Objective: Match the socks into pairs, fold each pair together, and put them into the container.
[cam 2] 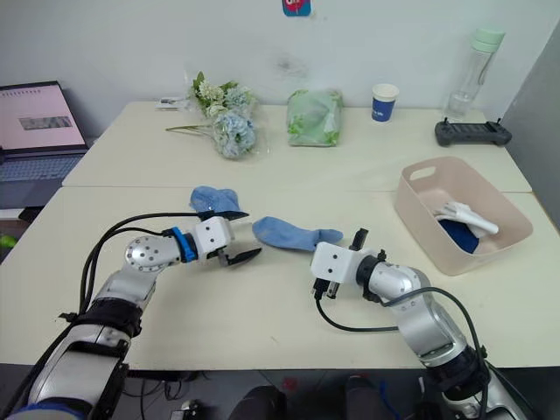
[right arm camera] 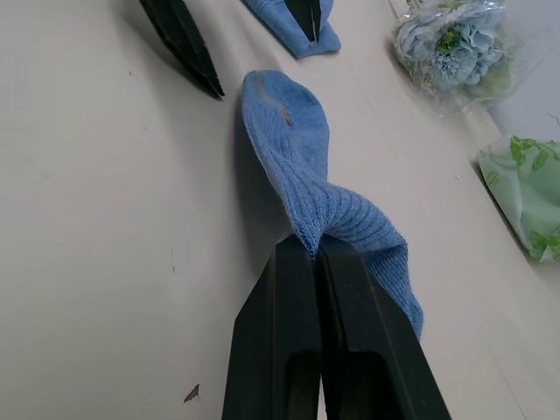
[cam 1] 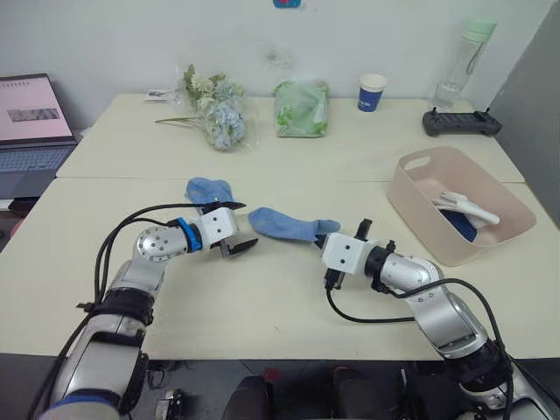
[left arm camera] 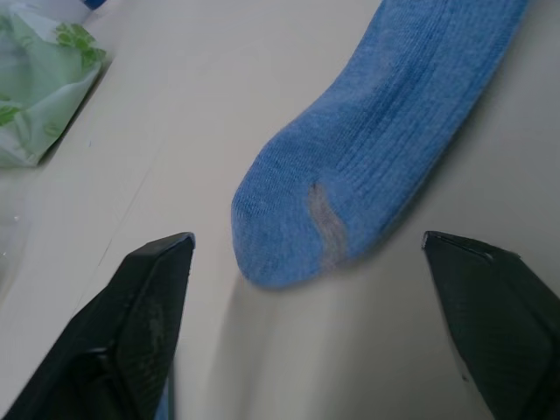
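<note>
Light blue sock point(cam 1: 289, 224) is lying stretched between our grippers: we are pinching its cuff end in our right gripper point(right arm camera: 312, 249), while its toe is sitting between our spread-open left gripper point(left arm camera: 306, 262) fingers.

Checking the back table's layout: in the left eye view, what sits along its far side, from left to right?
Flower bunch → green bag → blue paper cup → clear bottle → black controller.
</note>
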